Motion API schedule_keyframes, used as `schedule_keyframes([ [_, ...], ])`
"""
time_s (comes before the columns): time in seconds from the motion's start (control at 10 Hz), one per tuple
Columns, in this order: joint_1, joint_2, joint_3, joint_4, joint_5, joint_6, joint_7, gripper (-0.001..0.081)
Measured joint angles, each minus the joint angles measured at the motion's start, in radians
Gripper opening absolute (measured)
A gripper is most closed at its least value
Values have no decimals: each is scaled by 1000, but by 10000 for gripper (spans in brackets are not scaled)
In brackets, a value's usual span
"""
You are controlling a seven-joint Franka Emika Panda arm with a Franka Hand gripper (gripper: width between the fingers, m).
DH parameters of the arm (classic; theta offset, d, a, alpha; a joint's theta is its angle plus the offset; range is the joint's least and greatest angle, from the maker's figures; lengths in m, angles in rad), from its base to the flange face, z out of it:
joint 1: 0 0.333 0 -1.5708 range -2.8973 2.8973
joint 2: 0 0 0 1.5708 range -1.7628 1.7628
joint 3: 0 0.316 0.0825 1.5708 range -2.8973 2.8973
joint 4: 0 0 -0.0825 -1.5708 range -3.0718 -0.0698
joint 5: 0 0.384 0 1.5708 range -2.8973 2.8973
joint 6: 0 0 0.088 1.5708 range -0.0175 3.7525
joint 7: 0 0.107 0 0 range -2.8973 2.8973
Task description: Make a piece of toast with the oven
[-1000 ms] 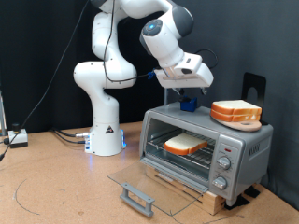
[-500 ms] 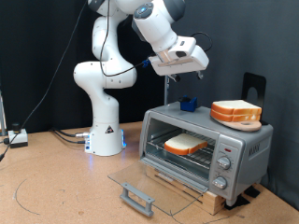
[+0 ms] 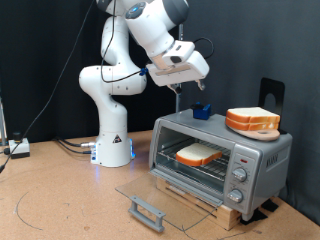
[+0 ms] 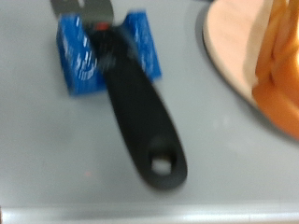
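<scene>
The oven (image 3: 255,160) stands at the exterior view's right with its glass door (image 3: 165,195) dropped flat open. The piece of toast (image 3: 198,154) lies on the wire rack inside. My gripper (image 3: 176,84) hangs in the air above the oven's left end, well clear of it, with nothing between its fingers. The gripper does not show in the wrist view. That view looks down on a black tool handle (image 4: 140,121) set in a blue holder (image 4: 103,51) on the oven's top.
A stack of bread slices (image 3: 252,120) on a wooden plate sits on the oven's top right and also shows in the wrist view (image 4: 280,65). The blue holder (image 3: 203,112) stands beside it. The door's grey handle (image 3: 146,211) juts forward. The robot base (image 3: 113,140) stands to the left.
My gripper has risen from just above the blue holder on the oven top and moved up and to the exterior view's left. The toast, oven and stack have not moved.
</scene>
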Motion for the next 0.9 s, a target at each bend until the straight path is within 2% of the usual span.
schedule_keyframes([
  [0.3,-68,36,-58,15,-58,-1,-24,807],
  [0.6,-118,93,-127,50,-131,-17,-92,807],
  [0.7,-126,120,-139,66,-139,-20,-114,807],
  [0.8,-126,119,-137,64,-139,-20,-112,807],
  [0.9,-126,117,-130,63,-132,-25,-71,807],
])
